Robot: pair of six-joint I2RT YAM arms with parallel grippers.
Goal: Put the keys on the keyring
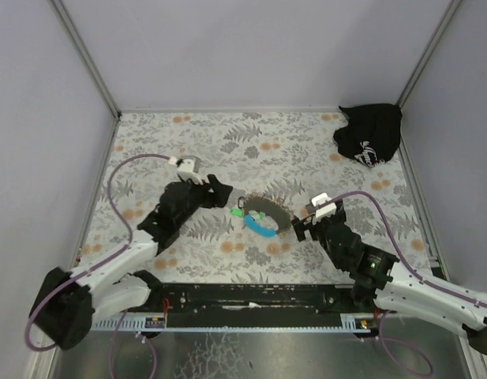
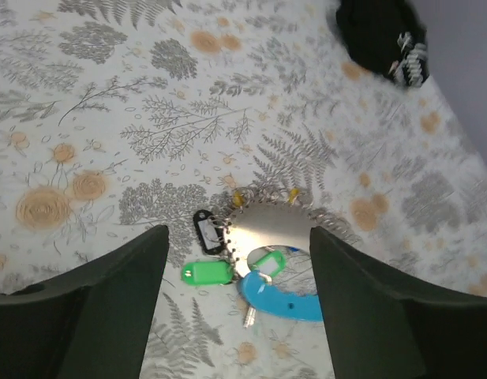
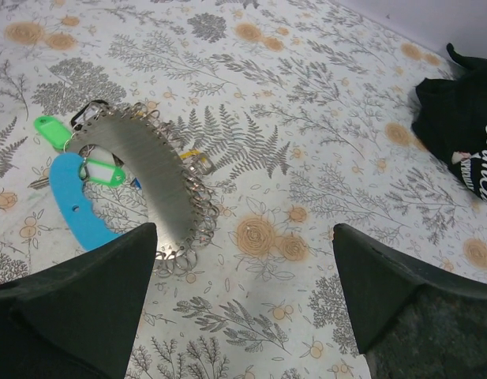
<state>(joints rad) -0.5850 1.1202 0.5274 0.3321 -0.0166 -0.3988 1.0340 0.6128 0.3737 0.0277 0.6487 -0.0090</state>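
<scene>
The keyring (image 1: 268, 208) lies mid-table: a grey metal crescent edged with many small rings, a light-blue piece (image 2: 284, 302), two green tags (image 2: 206, 274) and a black tag (image 2: 206, 232). It also shows in the right wrist view (image 3: 152, 178). A small silver key shank (image 2: 249, 316) sticks out under the blue piece. Yellow key heads (image 2: 238, 198) peek out at the crescent's far edge, also in the right wrist view (image 3: 192, 155). My left gripper (image 2: 237, 230) is open and empty just left of the bundle (image 1: 223, 193). My right gripper (image 3: 243, 227) is open and empty just right of it (image 1: 301, 229).
A black cloth bag with white print (image 1: 369, 134) lies in the far right corner, also in the left wrist view (image 2: 381, 35) and the right wrist view (image 3: 460, 126). White walls with metal posts enclose the floral table cover (image 1: 188, 142).
</scene>
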